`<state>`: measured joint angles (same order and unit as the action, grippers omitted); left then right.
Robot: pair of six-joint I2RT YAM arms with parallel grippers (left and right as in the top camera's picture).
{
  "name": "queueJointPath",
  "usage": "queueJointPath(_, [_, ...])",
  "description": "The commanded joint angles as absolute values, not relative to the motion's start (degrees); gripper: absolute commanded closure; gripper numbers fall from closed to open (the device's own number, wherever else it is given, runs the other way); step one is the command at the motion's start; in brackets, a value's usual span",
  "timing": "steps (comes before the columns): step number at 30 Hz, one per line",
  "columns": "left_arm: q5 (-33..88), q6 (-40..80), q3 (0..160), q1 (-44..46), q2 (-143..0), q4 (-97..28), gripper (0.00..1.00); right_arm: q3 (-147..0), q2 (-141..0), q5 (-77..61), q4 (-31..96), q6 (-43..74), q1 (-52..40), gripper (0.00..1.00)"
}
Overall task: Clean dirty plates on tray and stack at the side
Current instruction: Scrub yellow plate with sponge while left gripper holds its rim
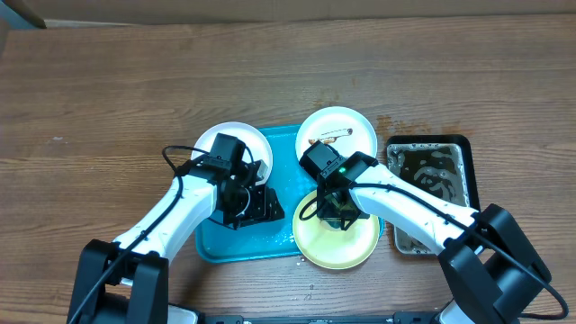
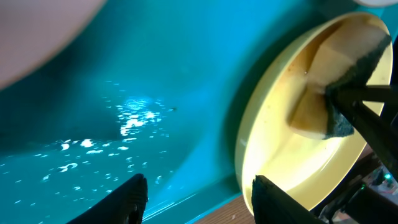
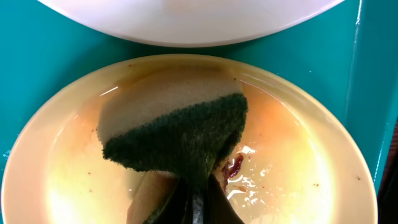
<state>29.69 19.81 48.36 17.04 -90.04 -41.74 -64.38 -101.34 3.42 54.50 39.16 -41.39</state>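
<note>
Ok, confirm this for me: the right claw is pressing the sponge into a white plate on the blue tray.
Wrong plate: the sponge sits in the yellow plate, not a white one, as the right wrist view shows. Otherwise yes: the right claw holds the sponge against that plate on the blue tray.

A brown wood-grain desk (image 1: pixel 90 99) fills the overhead view, its planks running side to side. Along the far edge runs a pale tan strip (image 1: pixel 297 7), with a dark corner (image 1: pixel 18 11) at one end. Small brown specks (image 1: pixel 399 126) dot the wood. The light is even and soft.
</note>
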Motion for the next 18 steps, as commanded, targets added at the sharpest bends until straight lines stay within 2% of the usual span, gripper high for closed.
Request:
queueJointPath(1, [29.36,19.75,48.86,20.14,-90.56,-40.60,0.45,-63.86,-99.96,4.38,54.61,38.74,-41.39,0.96])
queueJointPath(8, [23.92,21.91,48.86,26.46,-90.72,-37.69,0.42,-63.86,-99.96,4.19,54.89,38.74,-41.39,0.96])
queueJointPath(18, [19.88,25.56,48.86,32.21,-90.76,-35.48,0.43,-63.86,-99.96,3.95,55.02,38.74,-41.39,0.96])
